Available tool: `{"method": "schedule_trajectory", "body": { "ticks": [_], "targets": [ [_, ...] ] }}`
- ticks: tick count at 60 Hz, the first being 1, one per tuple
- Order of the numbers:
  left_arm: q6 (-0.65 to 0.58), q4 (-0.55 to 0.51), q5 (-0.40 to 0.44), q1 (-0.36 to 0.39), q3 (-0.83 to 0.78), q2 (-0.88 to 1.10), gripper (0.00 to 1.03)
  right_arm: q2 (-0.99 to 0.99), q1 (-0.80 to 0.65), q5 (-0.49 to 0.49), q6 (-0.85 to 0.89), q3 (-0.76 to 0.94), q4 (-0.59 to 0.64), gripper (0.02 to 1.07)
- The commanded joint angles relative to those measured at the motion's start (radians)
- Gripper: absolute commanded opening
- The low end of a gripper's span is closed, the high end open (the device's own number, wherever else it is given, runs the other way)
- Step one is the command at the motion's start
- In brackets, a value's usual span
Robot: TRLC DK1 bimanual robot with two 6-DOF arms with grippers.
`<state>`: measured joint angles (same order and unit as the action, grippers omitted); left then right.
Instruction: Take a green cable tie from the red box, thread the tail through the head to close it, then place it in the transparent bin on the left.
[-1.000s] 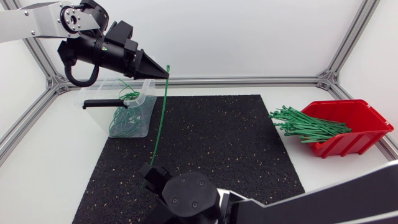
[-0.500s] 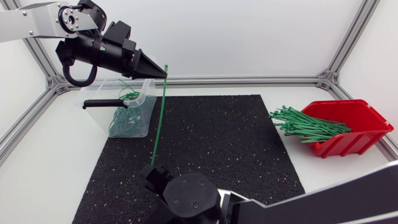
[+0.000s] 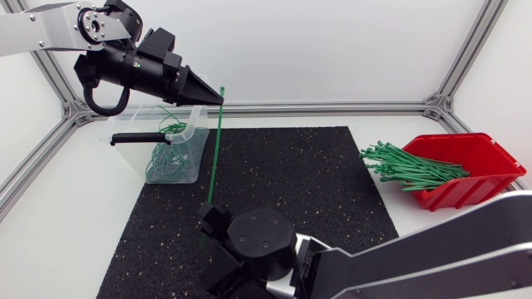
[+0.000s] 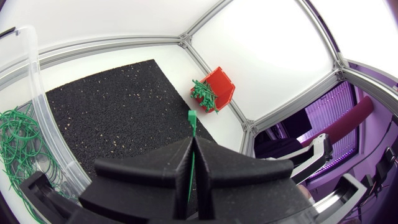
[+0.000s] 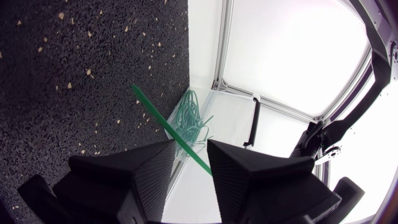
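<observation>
My left hand (image 3: 218, 97) is clenched on the green cable tie (image 3: 214, 149) near its head, so the strip hangs straight down into the gap of my right hand (image 3: 209, 223), whose fingers stand apart, probably ready to catch the tail.

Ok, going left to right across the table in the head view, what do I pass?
clear bin → upright green cable tie → bundle of spare ties → red box
</observation>
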<state>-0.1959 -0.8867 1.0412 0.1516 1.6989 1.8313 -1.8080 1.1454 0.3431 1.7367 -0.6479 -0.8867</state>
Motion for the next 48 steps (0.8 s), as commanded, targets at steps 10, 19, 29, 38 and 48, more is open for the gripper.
{"method": "schedule_trajectory", "body": {
  "ticks": [10,19,29,38,48],
  "targets": [
    [-0.019,-0.017,-0.001,-0.021,0.013,0.016,0.03,0.024,0.048,0.0,0.034,0.004,-0.009,0.33],
    [-0.019,-0.017,-0.001,-0.021,0.019,0.026,0.03,0.03,0.056,0.005,0.034,0.005,-0.009,0.26],
    [-0.02,-0.017,-0.001,-0.021,0.013,0.029,0.03,0.033,0.056,0.005,0.035,-0.01,-0.009,0.21],
    [-0.017,-0.02,0.008,-0.023,-0.004,0.043,0.03,0.038,0.062,0.005,0.038,-0.016,-0.009,0.21],
    [-0.017,-0.034,0.089,-0.04,0.004,0.052,0.03,0.059,0.073,0.007,0.04,-0.015,-0.006,0.21]
  ]
}}
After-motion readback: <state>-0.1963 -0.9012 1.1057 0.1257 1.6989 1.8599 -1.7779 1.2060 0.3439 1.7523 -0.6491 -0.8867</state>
